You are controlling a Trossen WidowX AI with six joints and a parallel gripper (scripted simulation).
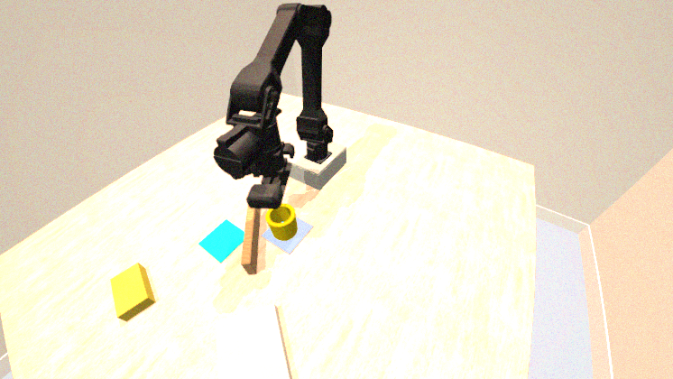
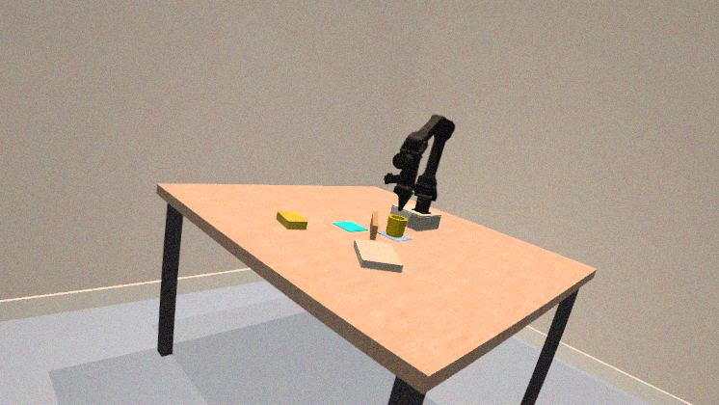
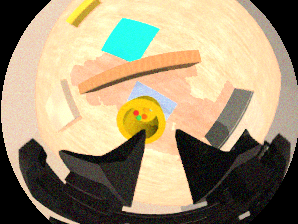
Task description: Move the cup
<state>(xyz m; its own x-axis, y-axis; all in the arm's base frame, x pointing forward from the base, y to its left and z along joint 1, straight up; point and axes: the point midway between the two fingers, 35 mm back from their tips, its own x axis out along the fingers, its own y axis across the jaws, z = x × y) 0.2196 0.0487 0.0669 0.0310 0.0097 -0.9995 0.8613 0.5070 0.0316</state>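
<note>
Scanning the top view from left to right, we record the following.

Yellow block [image 1: 132,291]: we find it lying flat near the left edge of the table [image 1: 423,282], well apart from everything else.

Cyan pad [image 1: 222,240]: we see it flat on the table, bare, just left of the wooden bar.

Wooden bar [image 1: 251,242]: we note a thin bar standing on its long edge between the two pads.

Gripper [image 1: 264,201]: we see it pointing down, above the table and just behind the cup's rim. The fingers stand partly closed, under half of their range, with nothing between them. In the wrist view we see table surface in the gap between the two fingers, and the cup lies beyond their tips.

Cup [image 1: 281,221]: we find it upright on the pale blue pad [image 1: 296,237], right of the bar. The wrist view shows coloured marbles [image 3: 139,115] inside it.

Arm base [image 1: 319,164]: we see a grey block behind the cup.

Tan slab [image 2: 378,255]: we see it flat, in front of the bar in the exterior view.
</note>
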